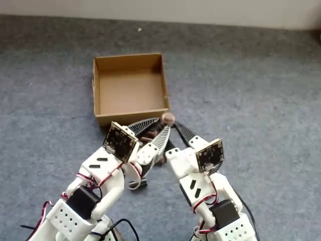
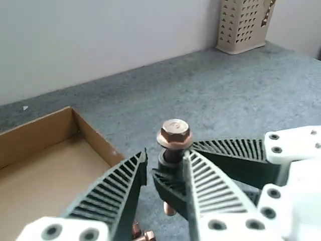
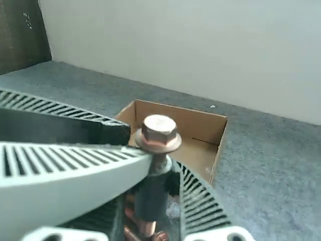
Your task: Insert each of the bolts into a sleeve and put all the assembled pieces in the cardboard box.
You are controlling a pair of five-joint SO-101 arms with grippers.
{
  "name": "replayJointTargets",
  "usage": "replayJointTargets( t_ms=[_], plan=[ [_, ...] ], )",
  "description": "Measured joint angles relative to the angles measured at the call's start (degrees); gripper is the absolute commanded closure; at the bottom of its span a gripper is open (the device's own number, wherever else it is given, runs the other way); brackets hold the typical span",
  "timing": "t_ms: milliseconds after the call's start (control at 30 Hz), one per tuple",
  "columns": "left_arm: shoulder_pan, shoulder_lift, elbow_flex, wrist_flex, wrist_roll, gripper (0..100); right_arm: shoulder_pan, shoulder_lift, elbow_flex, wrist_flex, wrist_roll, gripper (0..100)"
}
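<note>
Copper bolt, black sleeve. Tan cardboard box. Speckled grey carpet. Left claw ribbed, half black, half pale grey.

Box: on the carpet, ahead of both arms.
Bolt: just off the box's near right corner, upright, head on top, shank down through the sleeve, tip showing below it.
Sleeve: at that same corner, under the bolt head, between the right gripper's fingers.
Left gripper: before the box's near wall, one finger on each side of the bolt.
Right gripper: before and right of the box's near right corner, facing the left gripper.
Loose bolts: on the carpet before the box's near wall, beneath the sleeve.
</note>
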Motion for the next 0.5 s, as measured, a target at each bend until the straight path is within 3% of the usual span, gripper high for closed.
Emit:
replayJointTargets(
  t_ms=[400, 500],
  plan=[
    [-0.2, -0.1, -9.4, 17.1, 0.0, 79, 1.4, 0.0, 0.0, 0.2, -0.4, 99.3],
    [-0.3, -0.1, -10.7, 18.5, -2.3, 84, 4.6, 0.0, 0.0, 2.4, -0.4, 99.3]
  ],
)
